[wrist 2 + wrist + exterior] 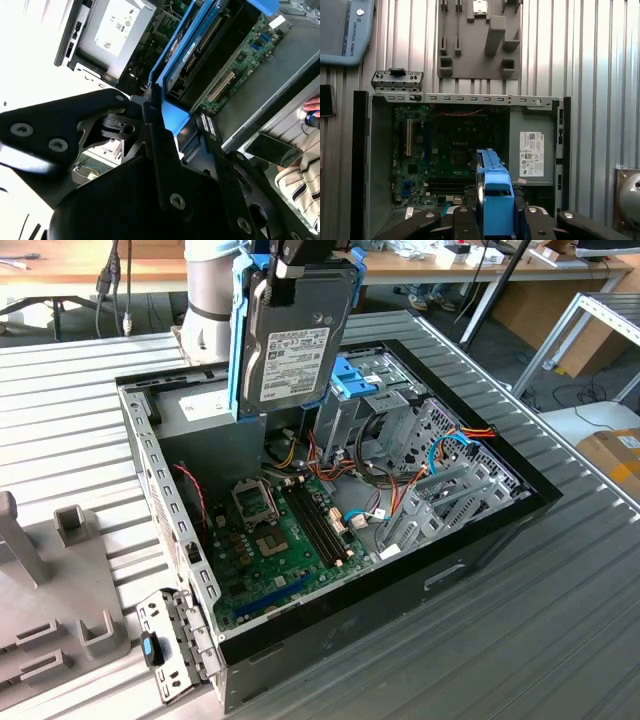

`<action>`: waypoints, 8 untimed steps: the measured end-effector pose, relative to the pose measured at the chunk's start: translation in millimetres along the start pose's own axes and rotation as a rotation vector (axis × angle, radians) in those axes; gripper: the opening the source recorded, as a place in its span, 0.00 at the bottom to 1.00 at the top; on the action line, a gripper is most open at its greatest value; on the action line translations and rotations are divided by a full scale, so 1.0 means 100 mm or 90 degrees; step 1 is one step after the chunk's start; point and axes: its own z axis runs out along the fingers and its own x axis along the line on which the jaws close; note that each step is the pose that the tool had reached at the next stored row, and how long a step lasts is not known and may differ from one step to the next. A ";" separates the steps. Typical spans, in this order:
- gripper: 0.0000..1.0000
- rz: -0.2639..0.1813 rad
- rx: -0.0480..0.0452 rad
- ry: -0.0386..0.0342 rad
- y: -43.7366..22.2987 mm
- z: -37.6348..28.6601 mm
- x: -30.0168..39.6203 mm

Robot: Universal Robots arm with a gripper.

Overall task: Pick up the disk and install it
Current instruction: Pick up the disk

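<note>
Above the open computer case [400, 590], the disk [295, 345] is being held upright, pinched at its blue end by the gripper [496, 216].

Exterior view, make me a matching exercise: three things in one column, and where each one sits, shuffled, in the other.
1. disk
2. motherboard
3. grey fixture plate

A. flat on the floor of the open case
B. on the table, outside the case, at the exterior view's left
C. upright in the air over the case

Pairs: 1-C, 2-A, 3-B
</note>
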 end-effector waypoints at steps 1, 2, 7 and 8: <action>0.37 0.000 0.0000 0.0000 -0.006 -0.001 0.023; 0.37 0.000 0.0000 0.0000 -0.012 -0.002 0.049; 0.37 0.000 0.0000 0.0000 -0.041 -0.008 0.206; 0.37 0.000 0.0000 0.0000 -0.047 -0.009 0.233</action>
